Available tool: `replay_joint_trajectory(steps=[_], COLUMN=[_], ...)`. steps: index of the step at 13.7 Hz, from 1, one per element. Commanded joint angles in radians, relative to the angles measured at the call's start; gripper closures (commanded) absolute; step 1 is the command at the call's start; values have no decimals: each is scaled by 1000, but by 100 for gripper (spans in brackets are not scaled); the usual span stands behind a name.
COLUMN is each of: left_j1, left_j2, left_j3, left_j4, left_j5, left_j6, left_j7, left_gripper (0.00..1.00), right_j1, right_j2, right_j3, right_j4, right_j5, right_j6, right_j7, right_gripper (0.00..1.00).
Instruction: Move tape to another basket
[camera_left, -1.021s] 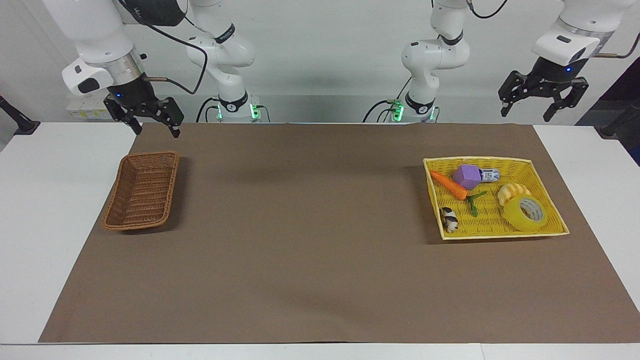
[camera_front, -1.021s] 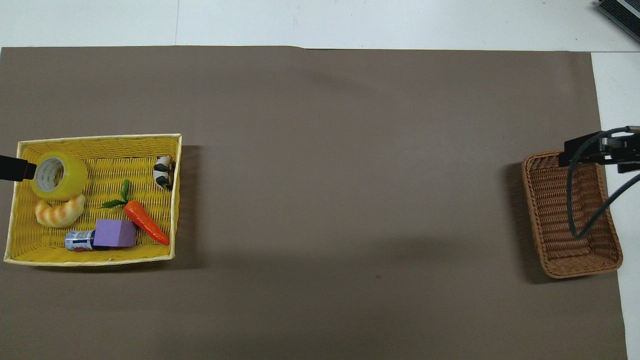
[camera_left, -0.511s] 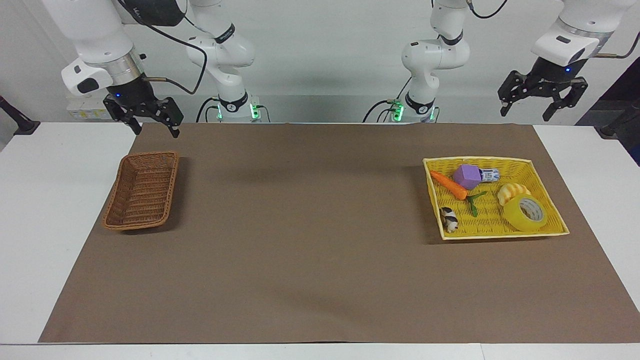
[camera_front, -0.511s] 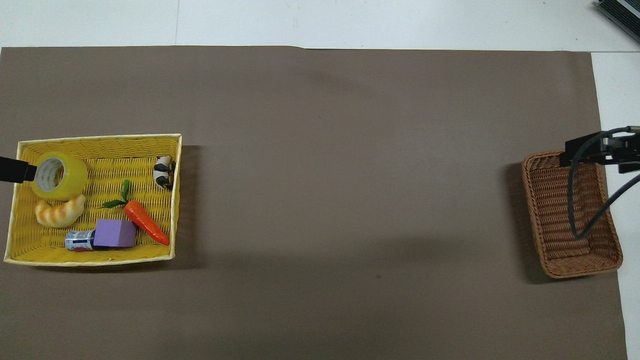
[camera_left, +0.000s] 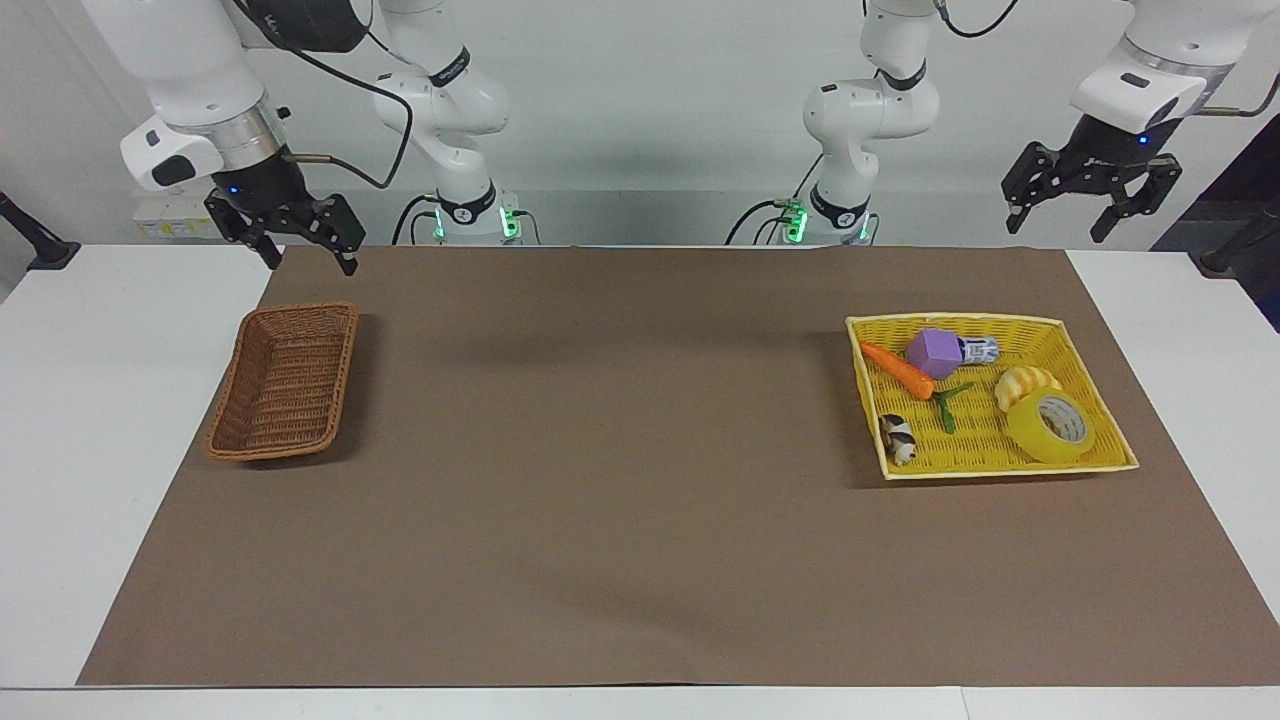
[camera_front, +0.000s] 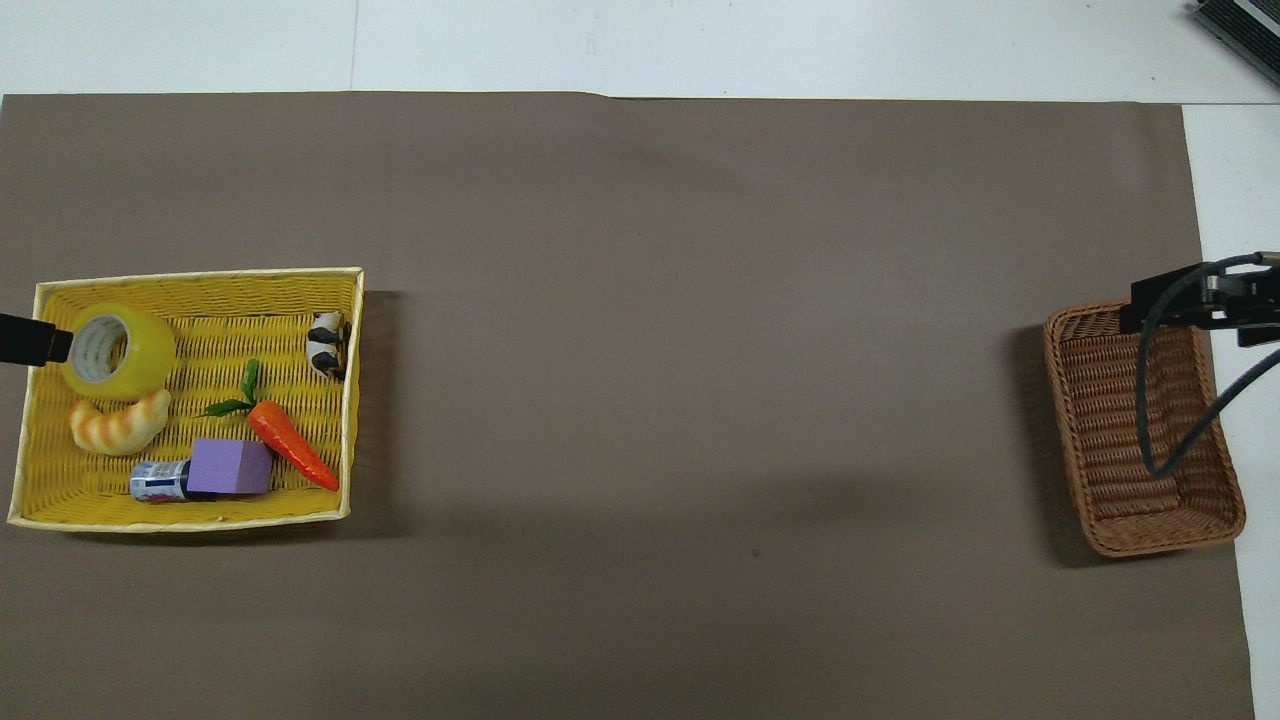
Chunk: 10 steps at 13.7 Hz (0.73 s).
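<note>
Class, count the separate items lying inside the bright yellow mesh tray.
6, all in the yellow mesh tray: yellow tape roll, croissant toy, orange carrot, purple block, small can, cow figure. Smaller items could be hidden.

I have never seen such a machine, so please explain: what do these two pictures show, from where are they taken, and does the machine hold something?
Two white robot arms stand at a table. One picture faces them from across the table; the other looks down from above their end. The left pincer and right pincer hang open in the air, holding nothing. On the brown mat, a yellow tray holds a tape roll, croissant toy, toy carrot, purple block, small can and cow figure. A wicker basket sits at the right arm's end.
</note>
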Motion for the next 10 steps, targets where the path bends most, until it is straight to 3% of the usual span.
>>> replay_joint_trajectory(steps=[1,6,10], left_j1=[23,138,201], left_j2=[-15,9,84], left_j3=[-4,-4,-4], left_j4=[-48,-140,-167], left_j5=[4,4,2], left_j6=[61,210,334], left_j7=[21,176,212], left_gripper=[0,0,0], right_j1=[-11,-11,-11], right_j2=[-22,-22,-22], right_j3=[4,3,3], right_j4=[-24,-24,-22], right_j5=[0,0,0], right_j6=[5,5,2], right_j7=[-23,-23,-21], right_gripper=[0,0,0])
